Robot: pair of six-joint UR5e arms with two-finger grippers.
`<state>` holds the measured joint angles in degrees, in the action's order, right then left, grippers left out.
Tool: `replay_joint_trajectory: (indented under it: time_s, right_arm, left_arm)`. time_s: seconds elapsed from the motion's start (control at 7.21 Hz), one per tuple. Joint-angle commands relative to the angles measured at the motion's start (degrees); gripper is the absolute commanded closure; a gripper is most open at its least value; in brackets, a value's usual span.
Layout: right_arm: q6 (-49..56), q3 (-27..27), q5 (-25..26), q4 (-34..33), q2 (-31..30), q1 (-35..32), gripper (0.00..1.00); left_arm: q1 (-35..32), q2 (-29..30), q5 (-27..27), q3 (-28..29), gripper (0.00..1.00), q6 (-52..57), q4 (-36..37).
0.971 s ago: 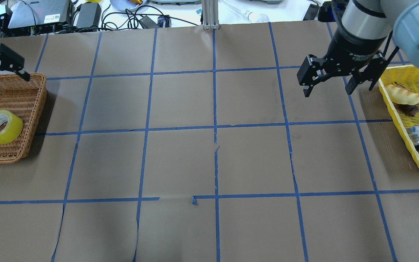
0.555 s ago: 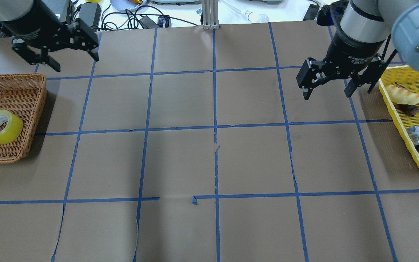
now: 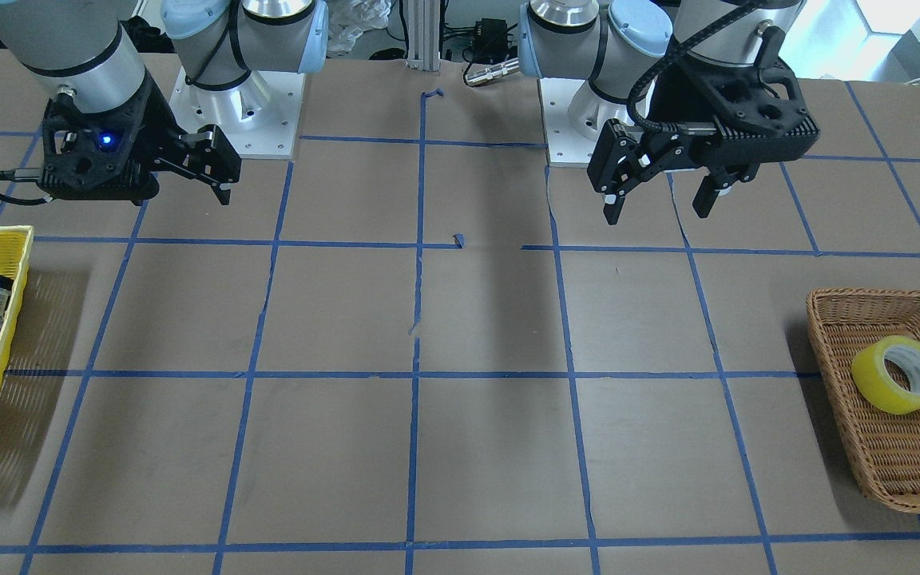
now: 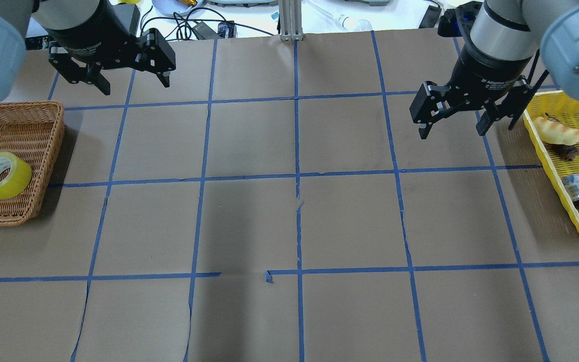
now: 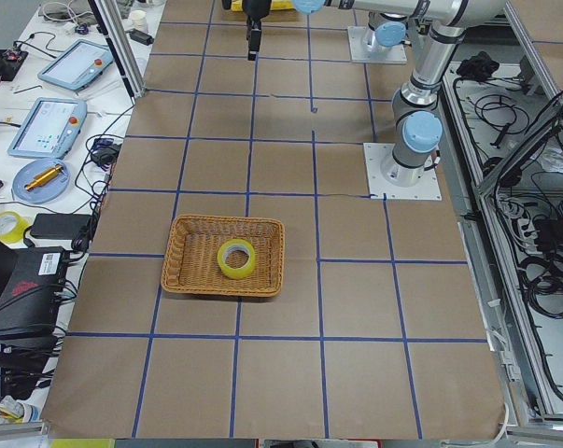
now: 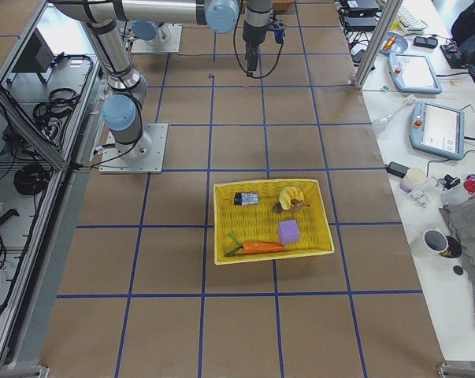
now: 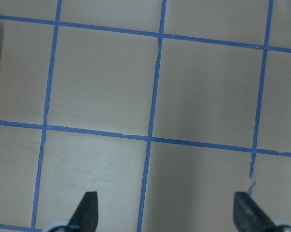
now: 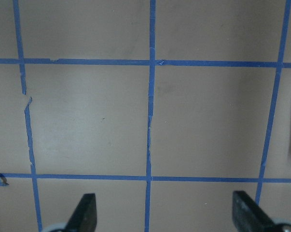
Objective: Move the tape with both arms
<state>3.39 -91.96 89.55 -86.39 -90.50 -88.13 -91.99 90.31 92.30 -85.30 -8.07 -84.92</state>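
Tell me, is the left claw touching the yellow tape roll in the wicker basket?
Apart. The overhead view shows the left gripper open beyond the wicker basket, a clear gap from the tape lying inside.

We see a table [image 4: 249,221] with a smooth, flat, matt brown top, with thin blue tape lines [image 4: 296,136] stuck flat on it. The tape [image 4: 2,175] is a glossy, translucent yellow plastic roll with a whitish inner core. It lies in a wicker basket [image 4: 13,125] of rough woven brown cane. The left arm [image 5: 429,67] and right arm [image 6: 154,9] are smooth silver-grey metal with light blue caps of a soft sheen. The left gripper [image 4: 135,86] and right gripper [image 4: 452,133] look matt black. A yellow tray [image 4: 566,105] is perforated plastic mesh.
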Motion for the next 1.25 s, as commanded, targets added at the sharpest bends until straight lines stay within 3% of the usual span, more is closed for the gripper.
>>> replay_joint_trajectory:
  time_s: [0.0, 0.28, 1.11]
  right_arm:
    - [-0.13, 0.02, -0.6, 0.0, -0.12, -0.03, 0.0]
    - [0.04, 0.02, -0.51, 0.0, -0.12, 0.06, 0.0]
    - [1.97, 0.46, -0.34, -0.88, -0.64, 0.06, 0.0]
  left_arm:
    - [1.1, -0.22, 0.24, 0.22, 0.0, 1.39, -1.92]
    - [4.62, -0.48, -0.63, -0.22, 0.0, 5.16, -3.4]
    - [4.89, 0.48, -2.21, -0.75, 0.0, 5.0, -2.8]
